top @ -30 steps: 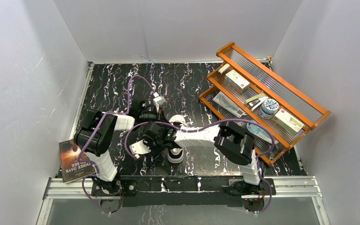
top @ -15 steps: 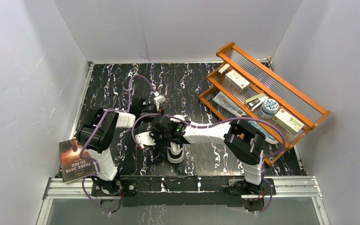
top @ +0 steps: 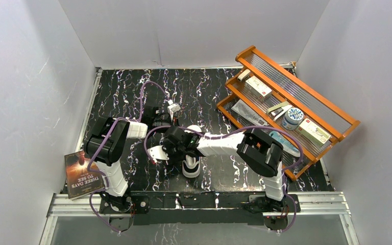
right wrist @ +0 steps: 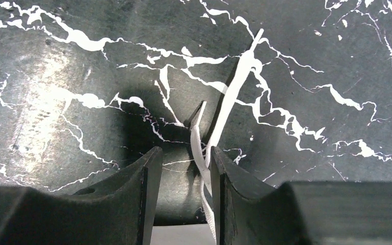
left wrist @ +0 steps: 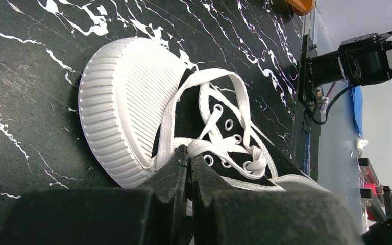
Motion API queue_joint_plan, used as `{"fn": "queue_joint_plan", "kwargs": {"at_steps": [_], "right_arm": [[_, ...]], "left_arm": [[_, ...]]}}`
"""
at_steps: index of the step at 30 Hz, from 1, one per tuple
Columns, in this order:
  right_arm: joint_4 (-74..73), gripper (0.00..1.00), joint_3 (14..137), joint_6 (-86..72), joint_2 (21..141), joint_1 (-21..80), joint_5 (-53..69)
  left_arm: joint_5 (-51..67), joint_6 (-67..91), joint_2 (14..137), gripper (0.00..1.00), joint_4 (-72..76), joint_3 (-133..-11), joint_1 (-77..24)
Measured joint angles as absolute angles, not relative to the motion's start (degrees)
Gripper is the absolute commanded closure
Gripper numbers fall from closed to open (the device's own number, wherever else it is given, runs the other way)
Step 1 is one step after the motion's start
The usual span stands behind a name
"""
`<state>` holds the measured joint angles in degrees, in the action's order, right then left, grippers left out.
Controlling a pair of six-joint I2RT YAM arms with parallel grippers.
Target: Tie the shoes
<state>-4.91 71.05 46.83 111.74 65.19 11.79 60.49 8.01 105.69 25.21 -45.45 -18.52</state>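
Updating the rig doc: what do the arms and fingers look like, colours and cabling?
Both match. The left arm and right arm have white link shells between bulky black joint housings. A purple cable loops loosely along each arm. A small white camera box sits at each wrist. The fingers are black, flat-faced wedge blocks. No markings are readable.

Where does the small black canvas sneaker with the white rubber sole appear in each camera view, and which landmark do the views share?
Top external: the sneaker lies near the centre, slightly low.
Left wrist: the sneaker fills the middle, toe cap toward the left.
Right wrist: not in it; only a white lace shows.
Shared landmark: the black white-veined table.
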Motion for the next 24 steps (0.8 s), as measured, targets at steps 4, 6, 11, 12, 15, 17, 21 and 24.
{"fn": "queue_joint_plan", "kwargs": {"at_steps": [4, 6, 11, 12, 15, 17, 21, 24], "right_arm": [[-5.37, 0.59, 72.34, 47.11, 112.81, 64.88, 12.01], [-6.22, 0.62, 74.19, 47.37, 114.02, 64.88, 11.9], [-6.96, 0.85, 75.66, 48.66, 115.18, 64.84, 11.75], [-7.2, 0.94, 75.66, 48.99, 115.24, 64.84, 11.84], [-8.49, 1.0, 76.01, 49.76, 115.24, 64.84, 12.29], [-9.63, 1.0, 76.36, 49.45, 115.22, 64.86, 13.34], [-11.27, 1.0, 76.25, 46.54, 113.78, 64.93, 15.33], [-11.75, 1.0, 75.77, 42.83, 109.97, 64.99, 16.78]], "left_arm": [[60.55, 7.42, 105.69, 1.0, 24.88, -45.52, -18.55], [60.6, 7.14, 105.69, 1.0, 24.77, -45.54, -18.52], [60.58, 6.59, 105.69, 1.0, 24.16, -45.69, -18.5], [60.55, 6.55, 105.69, 1.0, 24.03, -45.74, -18.5], [60.55, 6.42, 105.65, 1.0, 23.62, -45.8, -18.5], [60.36, 6.35, 105.41, 1.0, 23.22, -45.82, -18.5], [59.31, 6.02, 104.25, 1.0, 21.39, -45.84, -18.5], [58.0, 6.57, 102.35, 1.0, 20.69, -45.32, -18.5]]}}
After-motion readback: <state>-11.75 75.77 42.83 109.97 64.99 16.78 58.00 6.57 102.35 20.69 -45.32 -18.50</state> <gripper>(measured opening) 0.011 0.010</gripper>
